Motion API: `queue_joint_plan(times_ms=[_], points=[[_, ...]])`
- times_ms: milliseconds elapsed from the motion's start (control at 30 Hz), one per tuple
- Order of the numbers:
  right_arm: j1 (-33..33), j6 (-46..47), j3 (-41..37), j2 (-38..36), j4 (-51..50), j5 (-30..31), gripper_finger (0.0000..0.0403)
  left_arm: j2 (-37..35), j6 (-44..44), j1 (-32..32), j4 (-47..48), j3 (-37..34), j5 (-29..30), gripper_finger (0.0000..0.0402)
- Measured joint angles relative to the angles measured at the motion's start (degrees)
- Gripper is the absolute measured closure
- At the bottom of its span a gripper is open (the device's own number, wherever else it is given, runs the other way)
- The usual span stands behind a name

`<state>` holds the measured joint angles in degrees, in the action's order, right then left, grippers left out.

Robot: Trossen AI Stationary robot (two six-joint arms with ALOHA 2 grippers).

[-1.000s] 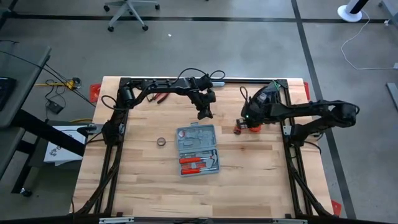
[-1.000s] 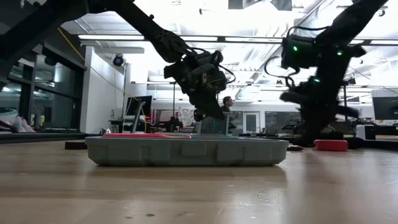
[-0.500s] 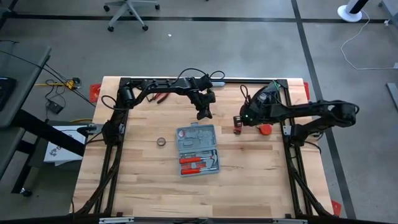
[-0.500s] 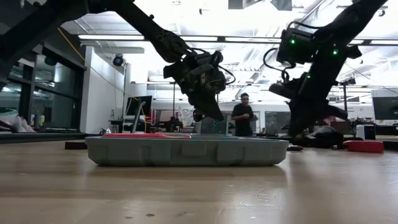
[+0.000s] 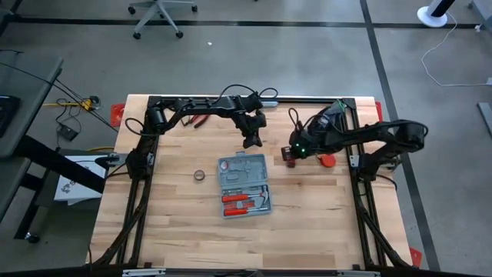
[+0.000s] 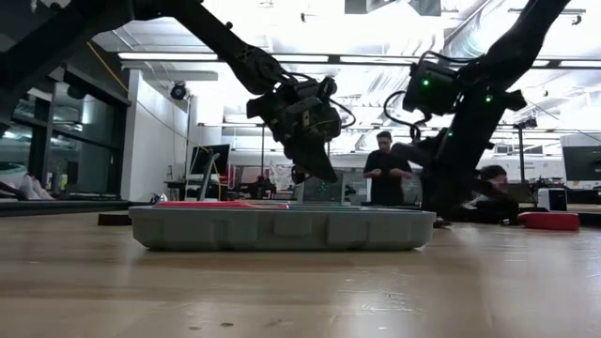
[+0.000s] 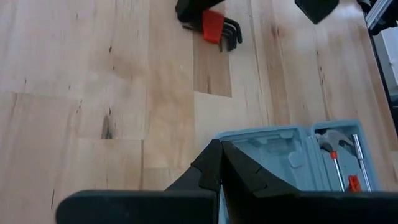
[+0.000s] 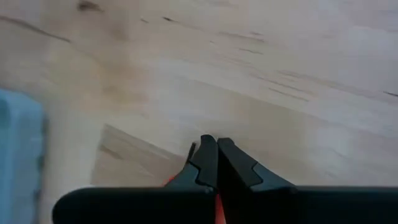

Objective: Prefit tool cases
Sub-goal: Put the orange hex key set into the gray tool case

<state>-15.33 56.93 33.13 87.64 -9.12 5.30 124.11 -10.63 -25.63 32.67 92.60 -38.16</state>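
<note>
The grey-blue tool case (image 5: pixel 244 185) lies open and flat on the wooden table, with red-handled tools in its near slots. In the left wrist view the tool case (image 7: pixel 298 149) shows its moulded grey inside. My left gripper (image 5: pixel 250 143) hangs shut just beyond the case's far edge, above the table, touching nothing. My right gripper (image 5: pixel 291 158) is shut and points down at a red-and-black hex key set (image 7: pixel 214 28) lying right of the case. My right gripper comes down on the hex key set from above, slanting from the table's right. A bit of red (image 8: pixel 217 210) shows right under the shut fingertips. I cannot tell whether they touch the set, which lies on the table.
A red disc (image 5: pixel 328 160) lies right of the right gripper. A small ring of tape (image 5: pixel 200 175) sits left of the case, and red-handled pliers (image 5: pixel 201 119) lie at the far left. People (image 6: pixel 382 169) stand in the room behind.
My right gripper has moved down and toward the table's left, closer to the case, tipping more steeply downward. The red disc that its arm partly covered now lies in the open. My left gripper has kept still.
</note>
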Motion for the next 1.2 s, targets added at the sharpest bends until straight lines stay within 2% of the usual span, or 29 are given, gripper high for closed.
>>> queue_joint_plan(times_ms=[133,367,533,600,800,1200], points=[[0.50,-0.45,-0.01,1.26,4.85,-2.03,0.0403,0.00,-0.02,0.01,0.78,0.00,-0.01,0.0401],[3.18,-2.49,-0.27,-0.76,5.67,-7.10,0.0403,0.00,-0.02,0.02,0.92,0.00,-0.01,0.0401],[7.30,1.95,-0.29,-8.25,2.86,0.59,0.0403,0.00,-0.04,0.01,1.48,0.00,-0.01,0.0401],[8.61,3.45,-0.29,-10.78,0.00,1.63,0.0403,0.00,-0.24,0.02,1.81,0.00,-0.01,0.0401],[13.10,6.99,-0.29,-13.79,-9.00,0.07,0.0403,0.00,-1.20,0.02,1.80,0.00,0.01,0.0401],[21.08,14.68,-0.25,-13.29,-9.92,0.38,0.0403,0.00,-1.61,0.02,1.78,0.00,0.01,0.0401]])
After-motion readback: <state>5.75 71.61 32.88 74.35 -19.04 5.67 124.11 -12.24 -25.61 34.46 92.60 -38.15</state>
